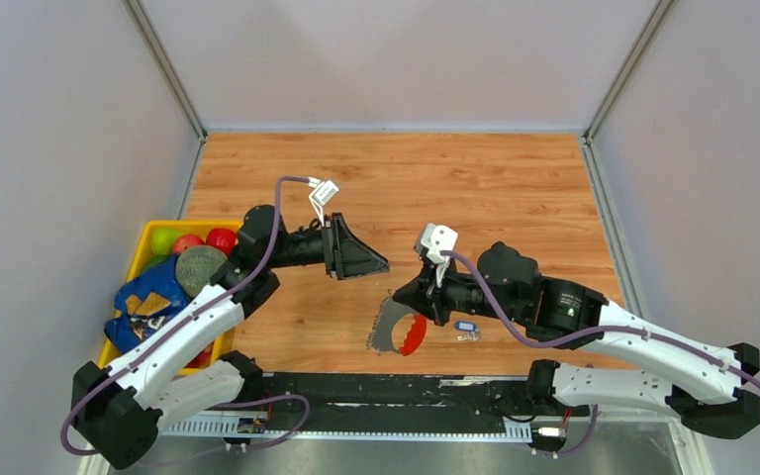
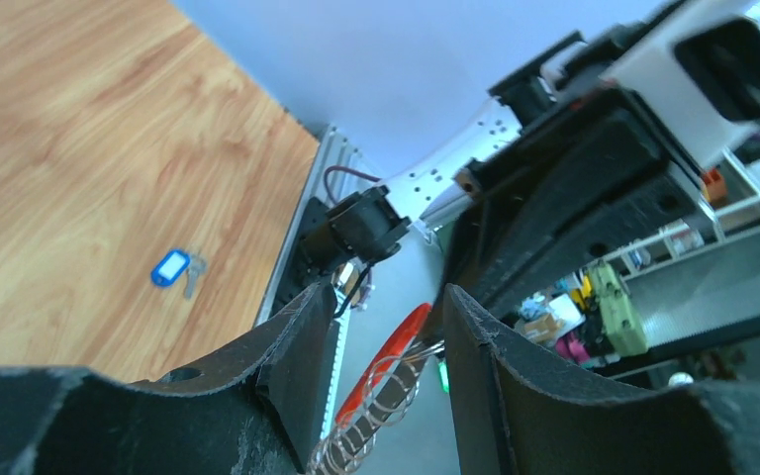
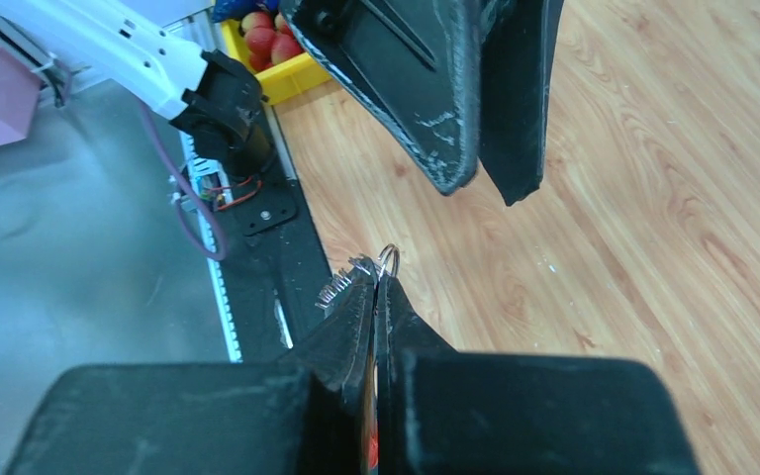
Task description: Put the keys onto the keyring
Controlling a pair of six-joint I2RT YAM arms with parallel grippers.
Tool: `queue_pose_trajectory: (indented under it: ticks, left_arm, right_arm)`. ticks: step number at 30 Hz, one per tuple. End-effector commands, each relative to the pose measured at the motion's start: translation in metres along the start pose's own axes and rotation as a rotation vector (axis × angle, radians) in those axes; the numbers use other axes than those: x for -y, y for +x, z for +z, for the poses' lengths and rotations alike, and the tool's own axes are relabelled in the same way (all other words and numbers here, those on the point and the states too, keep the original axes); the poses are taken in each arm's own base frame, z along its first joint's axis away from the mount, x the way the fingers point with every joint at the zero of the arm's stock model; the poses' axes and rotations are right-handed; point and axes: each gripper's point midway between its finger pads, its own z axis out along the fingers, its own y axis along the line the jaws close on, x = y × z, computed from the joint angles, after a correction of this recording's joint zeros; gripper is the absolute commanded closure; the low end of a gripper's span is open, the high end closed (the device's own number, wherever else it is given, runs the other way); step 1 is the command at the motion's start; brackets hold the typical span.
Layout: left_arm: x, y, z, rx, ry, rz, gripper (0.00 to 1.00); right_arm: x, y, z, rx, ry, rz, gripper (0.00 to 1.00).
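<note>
Looking down from the top external camera, the right gripper (image 1: 398, 296) is clenched on the keyring (image 1: 394, 334), whose grey jagged piece and red loop hang below its fingers, close to the near edge of the table (image 1: 475, 188). The keys (image 1: 466, 329) lie flat on the table just right of the keyring, not touching it and near the same edge. The left gripper (image 1: 374, 262) hangs nearby with nothing in it. A yellow bin (image 1: 148, 233) sits at the table's left edge. It holds a green ball (image 1: 164, 239), red balls (image 1: 222, 238), a grey-green round thing (image 1: 201, 269) and a blue bag (image 1: 148, 302).

On the left wrist camera, the left gripper (image 2: 388, 297) has its jaws apart. The keyring's red loop (image 2: 388, 358) and a wire coil show through the gap. The keys (image 2: 171, 267), blue tag uppermost, lie on the wood near the table's edge.

On the right wrist camera, the right gripper's fingers (image 3: 356, 317) press together on the keyring (image 3: 344, 287), and a small metal ring stands up at their tips. The left gripper (image 3: 480, 183) hangs above, apart from it. One corner of the yellow bin (image 3: 287, 84) shows red fruit.
</note>
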Motion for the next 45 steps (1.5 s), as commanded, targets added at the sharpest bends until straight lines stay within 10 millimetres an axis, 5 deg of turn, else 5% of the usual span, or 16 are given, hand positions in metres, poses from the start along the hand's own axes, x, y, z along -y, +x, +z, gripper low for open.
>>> queue_pose_trajectory:
  ticks: [1, 9, 18, 22, 30, 45]
  left_arm:
    - [0.041, -0.006, -0.008, 0.025, 0.172, 0.186, 0.46]
    - [0.047, 0.000, -0.012, 0.019, 0.205, 0.246, 0.47]
    - [0.005, 0.003, 0.003, 0.047, 0.103, 0.241, 0.47]
    - [-0.030, 0.019, 0.027, -0.014, 0.060, 0.198, 0.44]
    - [-0.105, 0.074, 0.087, -0.248, -0.111, 0.075, 0.38]
    - [-0.154, 0.140, 0.166, -0.514, -0.092, 0.096, 0.23]
  right_arm:
    - [-0.020, -0.028, -0.005, 0.038, -0.088, 0.053, 1.00]
    - [-0.014, -0.032, -0.017, 0.030, -0.045, 0.078, 1.00]
    - [0.014, 0.000, -0.043, -0.024, 0.142, 0.194, 1.00]
    - [0.026, 0.012, -0.062, -0.025, 0.226, 0.272, 1.00]
    - [0.038, 0.000, -0.098, 0.063, 0.314, 0.344, 1.00]
    - [0.026, -0.001, -0.088, 0.026, 0.242, 0.303, 1.00]
